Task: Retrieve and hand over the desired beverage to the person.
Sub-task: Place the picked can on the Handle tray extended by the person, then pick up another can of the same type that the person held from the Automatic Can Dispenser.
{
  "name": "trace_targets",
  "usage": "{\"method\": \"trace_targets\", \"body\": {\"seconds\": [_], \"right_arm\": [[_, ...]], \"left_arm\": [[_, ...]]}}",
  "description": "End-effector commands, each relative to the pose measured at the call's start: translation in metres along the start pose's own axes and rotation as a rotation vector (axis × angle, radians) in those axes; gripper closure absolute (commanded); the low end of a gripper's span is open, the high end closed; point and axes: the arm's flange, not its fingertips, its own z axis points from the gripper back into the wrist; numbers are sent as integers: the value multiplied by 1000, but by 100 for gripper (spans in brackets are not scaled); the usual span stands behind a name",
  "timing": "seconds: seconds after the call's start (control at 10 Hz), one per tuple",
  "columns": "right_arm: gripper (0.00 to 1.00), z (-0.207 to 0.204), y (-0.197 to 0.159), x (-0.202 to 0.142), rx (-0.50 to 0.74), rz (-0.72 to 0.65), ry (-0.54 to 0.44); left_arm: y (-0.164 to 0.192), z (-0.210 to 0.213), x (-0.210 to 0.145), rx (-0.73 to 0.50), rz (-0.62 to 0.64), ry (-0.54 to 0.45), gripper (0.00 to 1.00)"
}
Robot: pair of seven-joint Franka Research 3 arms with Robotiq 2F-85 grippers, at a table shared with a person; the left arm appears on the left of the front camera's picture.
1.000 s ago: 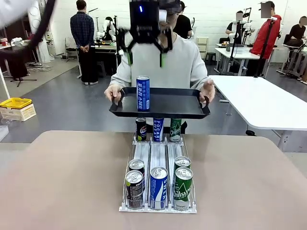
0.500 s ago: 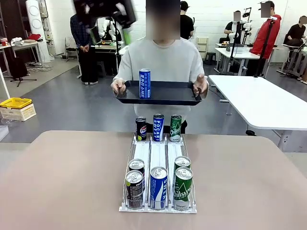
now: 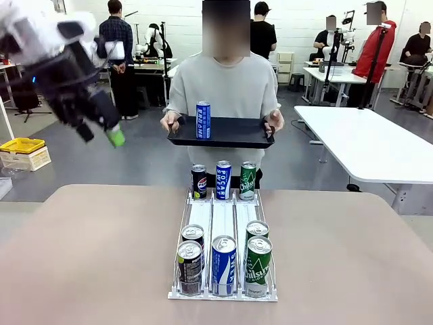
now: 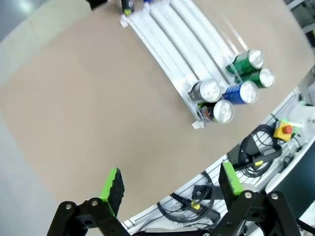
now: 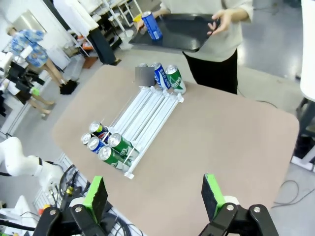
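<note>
The person [image 3: 230, 81] in a light grey sweatshirt stands at the far side, both hands holding a black tray [image 3: 233, 133] at chest height. A blue can [image 3: 203, 120] stands upright on its left part; the right wrist view shows the tray [image 5: 179, 33] and the can [image 5: 152, 25] too. My left gripper [image 3: 101, 135] hangs open and empty in the air at the upper left, well left of the tray. Its fingers [image 4: 112, 184] frame bare table from above. My right gripper [image 5: 154, 195] is open and empty, high above the table's near side.
A clear three-lane can rack [image 3: 223, 223] lies mid-table [image 3: 88, 257]. Black, blue and green cans [image 3: 223, 179] stand at its far end, several more cans [image 3: 223, 261] at its near end. A white table [image 3: 372, 142] stands at the right. Cables and an emergency button [image 4: 284, 131] lie beyond the table's edge.
My left arm swung from above the tray, across the top, down to the upper left. The person drew the tray with the blue can back toward the chest.
</note>
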Motion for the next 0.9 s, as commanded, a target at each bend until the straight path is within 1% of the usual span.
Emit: {"method": "trace_targets", "body": {"seconds": [0.0,0.1,0.8], "right_arm": [[0,-1,-1,1,25,16,-12],[0,-1,-1,1,25,16,-12],[0,-1,-1,1,25,16,-12]], "left_arm": [[-9,5,-2,-19,27,-37,0],[0,0,0,0,0,0,0],[0,0,0,0,0,0,0]]}}
